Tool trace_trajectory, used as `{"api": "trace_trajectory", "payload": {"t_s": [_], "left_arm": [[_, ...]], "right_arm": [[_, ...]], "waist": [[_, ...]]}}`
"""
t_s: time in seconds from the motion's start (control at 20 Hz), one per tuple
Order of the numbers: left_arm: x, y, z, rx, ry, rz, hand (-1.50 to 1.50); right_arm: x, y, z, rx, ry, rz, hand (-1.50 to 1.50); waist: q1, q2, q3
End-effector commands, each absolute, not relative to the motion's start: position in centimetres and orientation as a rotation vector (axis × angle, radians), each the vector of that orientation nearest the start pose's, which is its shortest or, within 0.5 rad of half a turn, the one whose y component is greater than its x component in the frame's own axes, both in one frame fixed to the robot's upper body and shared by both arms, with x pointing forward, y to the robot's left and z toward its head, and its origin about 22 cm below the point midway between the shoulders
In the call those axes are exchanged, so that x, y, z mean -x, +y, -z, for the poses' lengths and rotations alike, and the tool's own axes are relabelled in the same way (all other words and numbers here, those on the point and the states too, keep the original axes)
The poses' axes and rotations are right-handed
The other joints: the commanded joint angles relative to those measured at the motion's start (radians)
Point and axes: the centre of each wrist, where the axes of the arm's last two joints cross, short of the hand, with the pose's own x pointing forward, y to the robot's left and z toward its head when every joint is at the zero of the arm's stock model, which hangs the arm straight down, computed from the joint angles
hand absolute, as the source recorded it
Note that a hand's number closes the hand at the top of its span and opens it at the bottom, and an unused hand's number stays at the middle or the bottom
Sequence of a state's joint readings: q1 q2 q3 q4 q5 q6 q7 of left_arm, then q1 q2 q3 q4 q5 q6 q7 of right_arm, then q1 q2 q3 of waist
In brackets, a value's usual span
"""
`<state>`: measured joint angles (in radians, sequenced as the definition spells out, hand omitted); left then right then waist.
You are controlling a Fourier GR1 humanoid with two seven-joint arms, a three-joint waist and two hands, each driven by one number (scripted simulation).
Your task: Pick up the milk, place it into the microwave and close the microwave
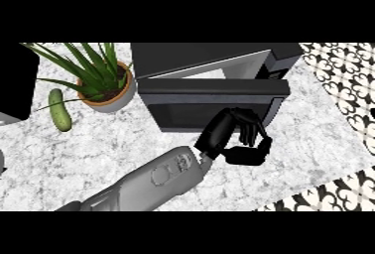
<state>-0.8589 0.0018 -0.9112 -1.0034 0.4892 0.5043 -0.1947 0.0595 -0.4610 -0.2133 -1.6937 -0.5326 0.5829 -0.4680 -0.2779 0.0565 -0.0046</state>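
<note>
A black hand hangs curled in front of the dark grey box-shaped microwave on the white marbled table.

Its fingers bend toward the thumb with nothing visible between them. No milk can be made out. The microwave door stands partly open. A green cucumber lies beside a terracotta-potted green plant.

even, bright light from above; soft shadow under the plant pot; marble counter glare-free.
</note>
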Motion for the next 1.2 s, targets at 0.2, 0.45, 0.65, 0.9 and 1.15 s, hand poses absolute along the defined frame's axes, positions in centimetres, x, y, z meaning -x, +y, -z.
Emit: {"api": "trace_trajectory", "payload": {"t_s": [0.2, 0.45, 0.65, 0.9, 1.15], "left_arm": [[-33.3, -2.2, -8.0, 0.295, -1.818, 0.532, 1.50], [-34.6, -2.4, -9.1, 0.263, -1.843, 0.510, 1.50], [-35.7, -2.4, -10.0, 0.237, -1.849, 0.486, 1.50], [-36.9, -2.5, -11.4, 0.220, -1.863, 0.456, 1.50], [-36.7, -2.6, -11.4, 0.220, -1.867, 0.422, 1.50]], "right_arm": [[-22.9, -36.9, -9.8, -0.527, -2.179, -0.318, -1.50], [-23.4, -37.0, -11.2, -0.557, -2.173, -0.372, -1.50], [-23.6, -37.6, -12.3, -0.555, -2.185, -0.390, -1.50], [-23.8, -38.0, -13.0, -0.556, -2.183, -0.399, -1.50], [-24.2, -38.4, -14.4, -0.551, -2.187, -0.439, -1.50]], "waist": [[-0.071, 0.020, 0.003], [-0.095, 0.032, 0.004], [-0.123, 0.036, 0.005], [-0.142, 0.045, 0.007], [-0.163, 0.046, 0.008]]}}
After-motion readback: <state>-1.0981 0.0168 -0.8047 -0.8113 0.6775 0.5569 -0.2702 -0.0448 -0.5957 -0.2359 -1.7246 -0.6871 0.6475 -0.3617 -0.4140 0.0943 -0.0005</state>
